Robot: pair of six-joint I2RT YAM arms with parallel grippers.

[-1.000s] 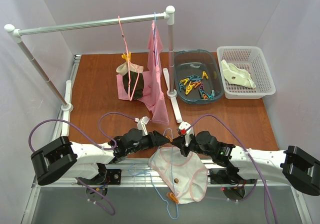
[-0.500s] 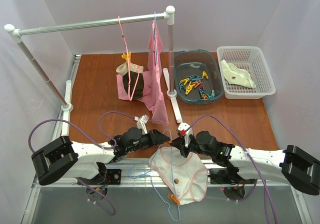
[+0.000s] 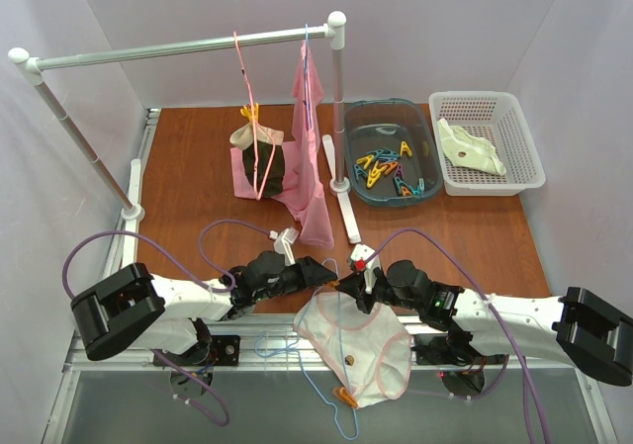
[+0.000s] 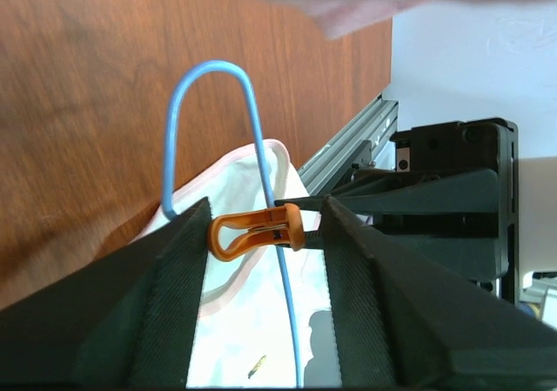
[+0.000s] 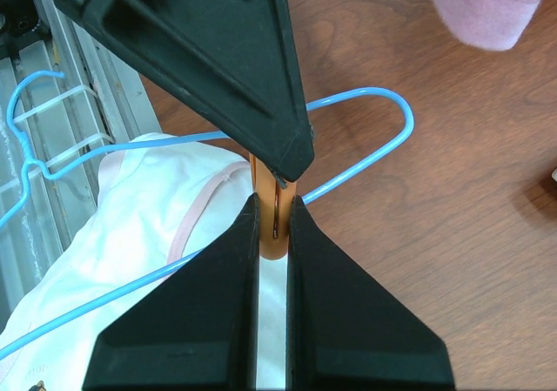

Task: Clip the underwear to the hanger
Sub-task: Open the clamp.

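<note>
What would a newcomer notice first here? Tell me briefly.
At the near edge of the table, both grippers meet over the pale underwear and light-blue hanger: the right gripper pinches an orange clothespin, the left gripper brackets it. Behind, pink garments hang from a rail.

This is a robotics lab test cell: plain white walls box in a wooden tabletop edged with aluminium framing, and two robot arms are bolted at its near edge. Beyond the left gripper stands a clothes rail. Beyond and to the right of the right gripper sit a tub of pegs and a white basket.
</note>
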